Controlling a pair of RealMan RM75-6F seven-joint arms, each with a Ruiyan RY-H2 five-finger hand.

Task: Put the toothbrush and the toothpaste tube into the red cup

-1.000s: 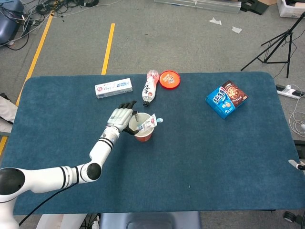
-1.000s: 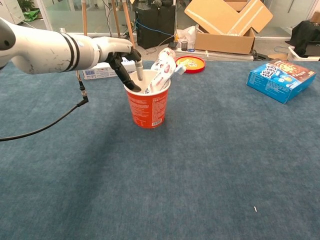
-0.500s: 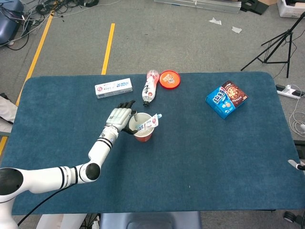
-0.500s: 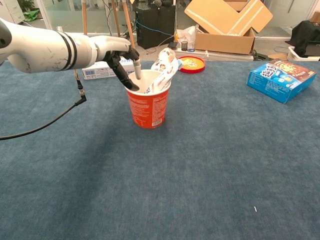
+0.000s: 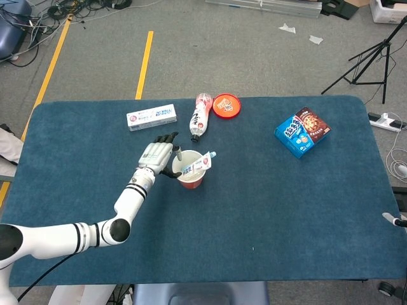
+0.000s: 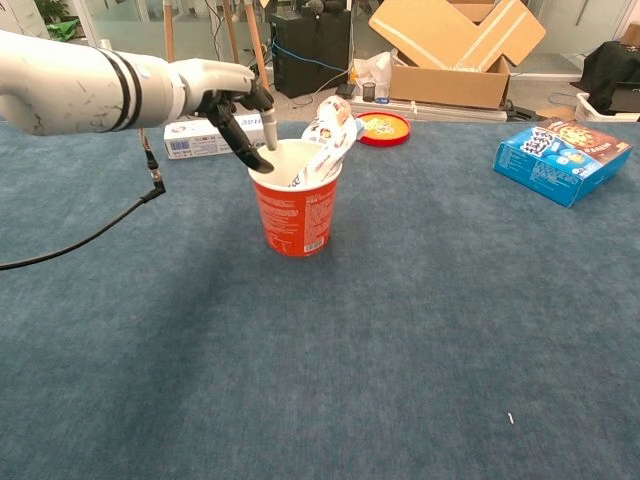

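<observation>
Blue carpet-like cloth covers the worktop, bare across the lower half of both views. From the lower left of the head view the white left arm reaches up toward the centre, ending in the left hand with dark fingers. That hand is empty, its grey-tipped finger pointing down over the left rim of the red cup. The cup stands upright at the middle of the worktop, and the toothpaste tube already leans inside it, its top sticking out over the right rim. The right hand's fingertips just show at the right edge of the head view.

Beyond the cup, toward the upper part of the head view, lie a white toothpaste box, a plastic bottle on its side and, just beside it, a round red lid. Well apart, at the upper right, rests a blue cookie box.
</observation>
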